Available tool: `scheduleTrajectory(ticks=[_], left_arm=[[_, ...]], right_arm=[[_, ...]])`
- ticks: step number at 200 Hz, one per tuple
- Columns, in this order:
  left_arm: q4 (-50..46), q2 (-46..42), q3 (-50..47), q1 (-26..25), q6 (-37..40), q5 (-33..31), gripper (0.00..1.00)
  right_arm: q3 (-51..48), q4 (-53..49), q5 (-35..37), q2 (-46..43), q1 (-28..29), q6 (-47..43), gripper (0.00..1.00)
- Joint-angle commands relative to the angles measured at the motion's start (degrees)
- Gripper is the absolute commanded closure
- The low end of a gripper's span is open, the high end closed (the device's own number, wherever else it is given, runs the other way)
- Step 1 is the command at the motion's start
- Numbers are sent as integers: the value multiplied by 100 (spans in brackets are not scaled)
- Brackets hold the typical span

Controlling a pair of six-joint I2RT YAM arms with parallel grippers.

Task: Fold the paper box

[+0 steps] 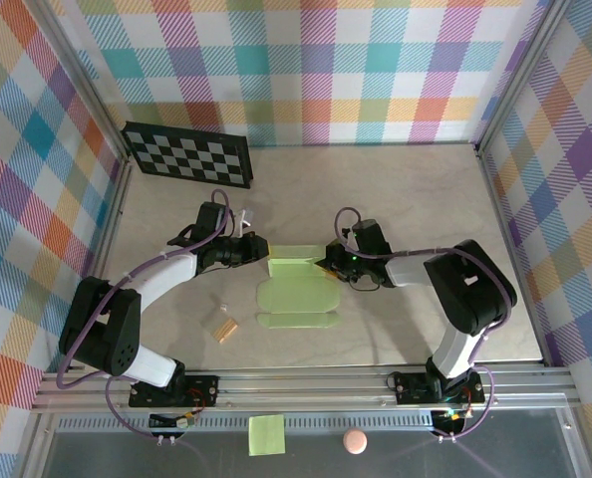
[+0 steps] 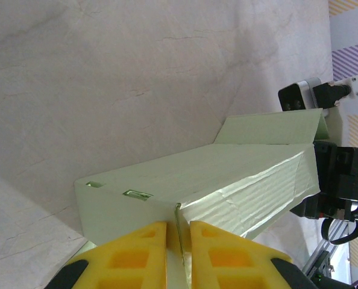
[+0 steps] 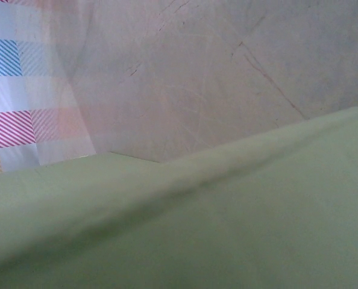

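The box (image 1: pixel 298 295) is placed mid-table (image 1: pixel 416 199). It is made of pale lime-green card and is partly formed: a folded section is raised along the far side, and rounded flaps are laid flat toward the near edge. The raised section is aligned left to right, with an arm met at each end. The left end effector (image 1: pixel 260 250) is clamped nearly shut on a thin card edge. The right end effector (image 1: pixel 328 265) is set at the right end; its opening cannot be told.
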Motion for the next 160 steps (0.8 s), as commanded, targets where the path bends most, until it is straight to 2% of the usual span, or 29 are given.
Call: scheduleTrajectory(ticks=[1,31,69,102,160], left_arm=[[-607,158,-141,11,-36,-164,85],[-626,138,-139,11,-39,-168,85],[-643,133,-159,11,-22,-142,86],[-661,90,-177,11,-15,-215,86],[-723,94,-165,11,20,-314,86]], right_arm=[[100,-142,-32,198,96,-122,54],[130,-317,79,343,125,-195,54],[265,-895,327,469,208,-393,63],[393,-1448,632,399,250,-572,65],[347,-2151,863,-523,230,-1049,64]])
